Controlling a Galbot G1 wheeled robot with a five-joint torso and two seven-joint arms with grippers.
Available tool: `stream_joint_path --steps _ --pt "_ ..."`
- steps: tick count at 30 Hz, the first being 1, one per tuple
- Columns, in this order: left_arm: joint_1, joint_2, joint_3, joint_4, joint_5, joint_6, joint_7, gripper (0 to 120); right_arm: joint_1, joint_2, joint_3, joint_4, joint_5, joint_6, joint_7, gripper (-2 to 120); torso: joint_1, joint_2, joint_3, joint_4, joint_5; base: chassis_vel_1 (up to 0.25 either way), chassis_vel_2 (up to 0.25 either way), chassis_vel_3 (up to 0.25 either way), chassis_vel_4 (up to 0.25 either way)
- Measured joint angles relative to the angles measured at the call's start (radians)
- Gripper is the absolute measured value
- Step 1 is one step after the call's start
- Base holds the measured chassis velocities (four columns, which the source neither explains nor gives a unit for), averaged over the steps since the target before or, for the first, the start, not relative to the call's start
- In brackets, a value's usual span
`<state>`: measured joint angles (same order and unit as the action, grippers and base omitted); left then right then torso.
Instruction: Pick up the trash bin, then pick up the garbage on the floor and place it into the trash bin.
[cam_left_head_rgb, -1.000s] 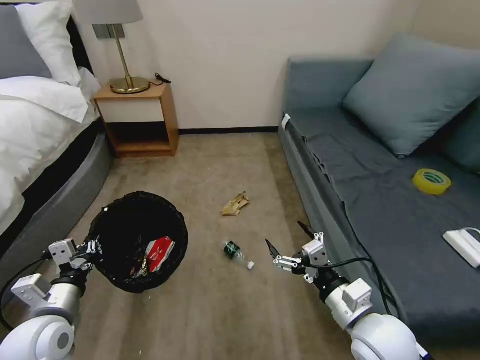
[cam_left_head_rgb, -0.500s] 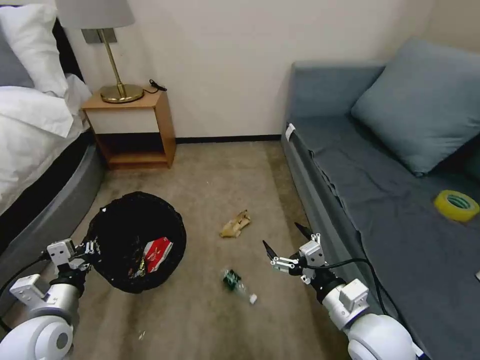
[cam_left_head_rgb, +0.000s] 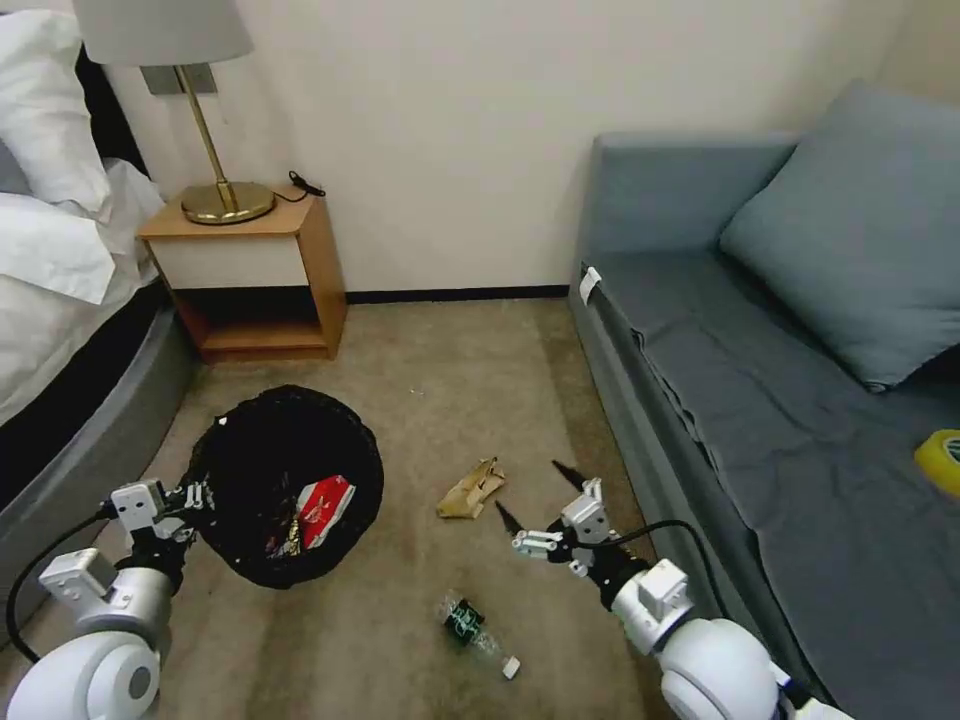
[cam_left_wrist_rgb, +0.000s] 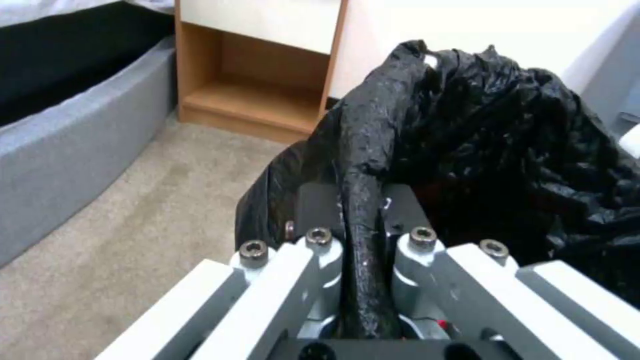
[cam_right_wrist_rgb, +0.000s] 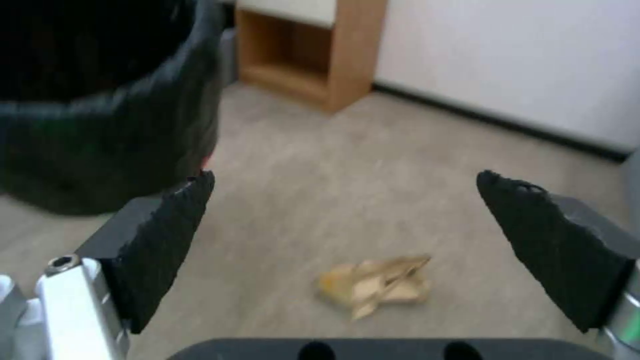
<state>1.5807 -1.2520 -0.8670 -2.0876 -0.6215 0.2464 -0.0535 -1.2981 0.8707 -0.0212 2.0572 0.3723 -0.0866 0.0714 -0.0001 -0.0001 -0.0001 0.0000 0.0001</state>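
Beige carpet (cam_left_head_rgb: 450, 400) bears crumpled brown paper (cam_left_head_rgb: 471, 489) and small bottle (cam_left_head_rgb: 472, 629).

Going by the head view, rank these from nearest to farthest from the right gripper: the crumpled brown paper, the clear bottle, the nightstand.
From the open right gripper:
1. Crumpled brown paper, on the carpet just to its left.
2. Clear bottle, on the floor nearer the robot, left of the arm.
3. Nightstand, far off against the wall, beside the bed.
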Motion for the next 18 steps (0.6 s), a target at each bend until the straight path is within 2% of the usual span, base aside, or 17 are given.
stream_joint_path --steps 1,4,5,7,10,13,15,18 --pt "0.0 0.0 0.0 0.0 0.0 0.0 0.0 4 0.0 0.0 0.0 0.0 0.0 0.0 0.0 100 0.0 0.0 0.0 0.0 0.0 0.033 -0.054 -0.049 0.035" --pt "-0.01 0.0 0.01 0.002 0.009 -0.001 0.0 4 0.101 -0.033 -0.122 -0.055 0.076 -0.054 -0.009 100 0.0 0.0 0.0 -0.0003 0.0 0.0 0.0 0.0 0.0" --pt "-0.012 0.001 0.012 0.002 0.015 -0.001 0.001 4 0.165 -0.041 -0.187 -0.08 0.13 -0.095 0.016 100 0.0 0.0 0.0 0.0 -0.0001 0.0 0.0 0.0 0.0" --pt "-0.013 0.002 0.012 0.003 0.017 -0.001 0.001 4 0.195 -0.042 -0.222 -0.093 0.16 -0.115 0.032 100 0.0 0.0 0.0 0.0 -0.0004 0.0 0.0 0.0 0.0" --pt "-0.012 0.002 0.02 0.002 0.029 0.0 0.001 4 0.321 -0.029 -0.348 -0.153 0.274 -0.192 0.092 100 0.0 0.0 0.0 0.0002 0.0 0.0 0.0 0.0 0.0" --pt "-0.015 -0.002 0.026 0.002 0.031 0.002 0.001 4 0.386 -0.017 -0.41 -0.184 0.339 -0.234 0.11 100 0.0 0.0 0.0 0.0001 -0.0003 0.0 0.0 0.0 0.0" --pt "-0.02 -0.005 0.028 0.003 0.035 0.002 0.0 4 0.499 -0.002 -0.506 -0.219 0.428 -0.302 0.134 100 0.0 0.0 0.0 0.0 -0.0002 0.0 0.0 0.0 0.0" --pt "-0.021 -0.004 0.027 0.006 0.035 0.003 0.0 4 0.563 0.007 -0.564 -0.241 0.473 -0.34 0.146 100 0.0 0.0 0.0 0.0001 -0.0003 0.0 0.0 0.0 0.0"
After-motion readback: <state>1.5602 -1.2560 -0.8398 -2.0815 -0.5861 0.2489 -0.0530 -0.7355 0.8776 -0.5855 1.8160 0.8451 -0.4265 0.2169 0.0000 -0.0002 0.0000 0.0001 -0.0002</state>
